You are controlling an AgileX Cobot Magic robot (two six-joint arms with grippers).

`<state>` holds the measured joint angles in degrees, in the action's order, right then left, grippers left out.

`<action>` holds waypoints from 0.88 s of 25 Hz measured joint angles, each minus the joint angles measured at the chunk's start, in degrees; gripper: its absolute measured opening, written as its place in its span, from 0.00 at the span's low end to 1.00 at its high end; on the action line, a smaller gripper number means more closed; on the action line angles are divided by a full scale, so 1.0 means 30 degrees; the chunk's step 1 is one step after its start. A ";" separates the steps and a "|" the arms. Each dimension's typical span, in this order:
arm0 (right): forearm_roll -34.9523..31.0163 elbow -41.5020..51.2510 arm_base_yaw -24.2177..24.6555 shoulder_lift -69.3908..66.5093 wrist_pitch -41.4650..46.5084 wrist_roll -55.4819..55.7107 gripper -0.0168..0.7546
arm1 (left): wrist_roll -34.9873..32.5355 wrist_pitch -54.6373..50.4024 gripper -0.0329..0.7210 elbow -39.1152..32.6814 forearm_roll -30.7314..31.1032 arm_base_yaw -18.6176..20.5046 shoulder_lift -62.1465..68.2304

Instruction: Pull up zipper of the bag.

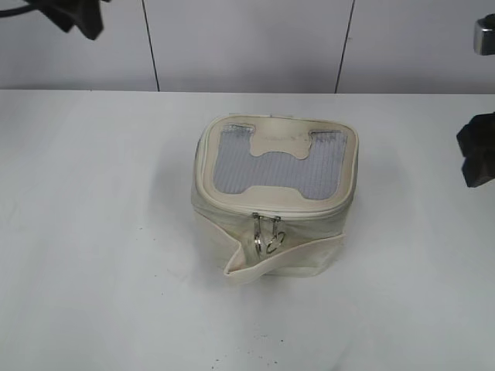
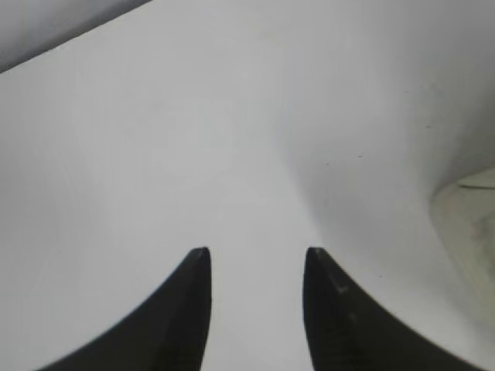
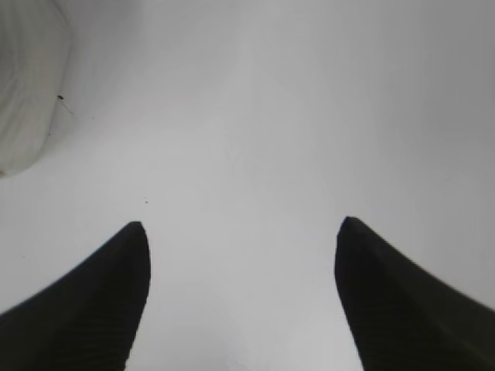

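The small boxy cream bag (image 1: 232, 220) stands in the middle of the white table, with a cream top panel and a grey ribbed H-shaped patch. Its cream zipper (image 1: 224, 202) runs round the top rim. The silver ring pulls (image 1: 267, 236) hang at the front, above the wide cream strap (image 1: 286, 259). My left gripper (image 2: 255, 251) is open and empty over bare table; the bag's edge (image 2: 468, 224) shows blurred at the right of the left wrist view. My right gripper (image 3: 241, 224) is open and empty; the bag (image 3: 27, 85) shows blurred at the top left of the right wrist view.
The white table (image 1: 93, 232) spreads on all sides of the bag. A pale panelled wall (image 1: 247, 42) stands behind it. The left arm (image 1: 73, 15) hangs at the top left corner, the right arm (image 1: 478, 151) at the right edge.
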<state>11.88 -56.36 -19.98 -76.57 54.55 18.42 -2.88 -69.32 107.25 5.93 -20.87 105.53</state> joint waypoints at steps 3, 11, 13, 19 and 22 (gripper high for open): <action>0.0019 0.0000 0.0000 0.0818 0.0984 -0.0014 0.77 | 0.0800 -0.0020 0.46 -0.1497 0.0231 0.1318 -0.1905; 0.0019 0.0000 0.0000 0.3668 0.4073 -0.0752 0.77 | 0.1589 -0.0119 0.46 -0.9860 0.0245 0.3547 -0.9715; -0.0051 0.0029 0.0000 0.4714 0.4665 -0.0772 0.77 | 0.1632 0.0091 0.46 -1.2390 -0.0245 0.3586 -1.2100; -0.0556 0.2100 0.0000 0.8961 0.4845 -0.1133 0.76 | 0.1632 0.1182 0.45 -1.8663 -0.1509 0.3592 -2.0570; -0.0859 0.3910 0.0000 1.1867 0.4900 -0.1631 0.76 | 0.1649 0.1211 0.45 -2.1152 -0.1815 0.3592 -2.4530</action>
<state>9.30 -44.63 -19.98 -40.97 69.25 13.52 2.07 -65.69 43.80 0.48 -10.10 31.94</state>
